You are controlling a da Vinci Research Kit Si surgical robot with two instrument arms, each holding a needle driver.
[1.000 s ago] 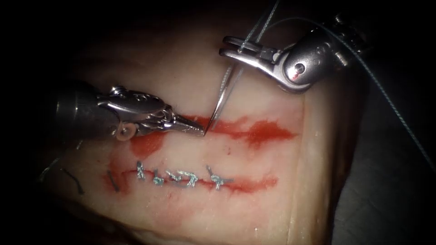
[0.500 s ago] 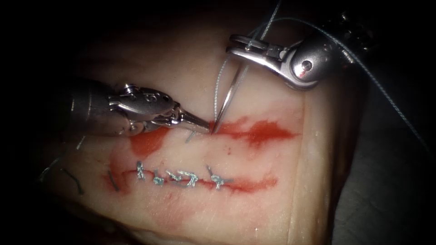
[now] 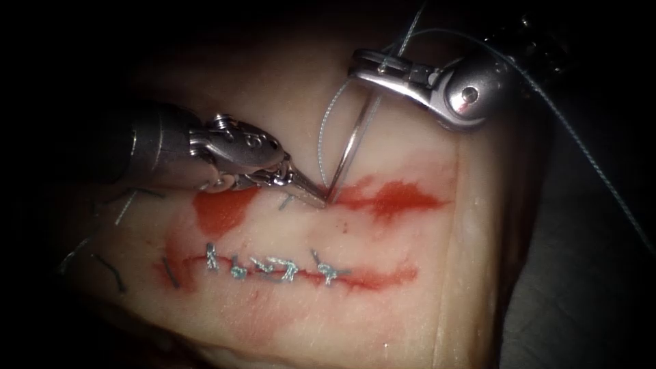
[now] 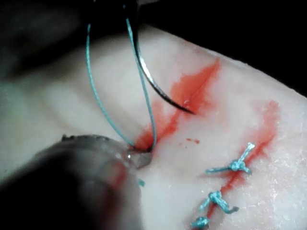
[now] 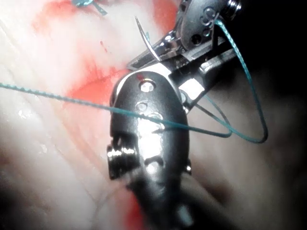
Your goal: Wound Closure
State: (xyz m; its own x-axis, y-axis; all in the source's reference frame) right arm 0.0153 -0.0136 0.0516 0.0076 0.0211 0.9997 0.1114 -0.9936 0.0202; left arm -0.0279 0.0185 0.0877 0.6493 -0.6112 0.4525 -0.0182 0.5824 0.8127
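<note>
Right tool: the silver wristed needle driver [image 3: 365, 63] has its jaws closed on the curved steel needle [image 3: 347, 147] near its thread end, above the upper cut.
Needle: it hangs down from those jaws, point at the red-stained open cut [image 3: 383, 198] in the pale pork tissue [image 3: 287, 314]; whether the point has entered cannot be told.
Left tool: the steel tapered driver [image 3: 316, 199] has its tip at the cut, just beside the needle point; jaw state and hold cannot be told.
Thread: the blue-green braided thread [image 3: 326, 123] loops between both tools.
Lower cut: closed with blue-green knotted stitches [image 3: 273, 268].

Two tools are showing: the left tool [image 3: 311, 193] and the right tool [image 3: 372, 65]. One needle [image 3: 348, 147] is hanging down. Two red cuts [image 3: 389, 198] are lying on one tissue [image 3: 273, 314].
</note>
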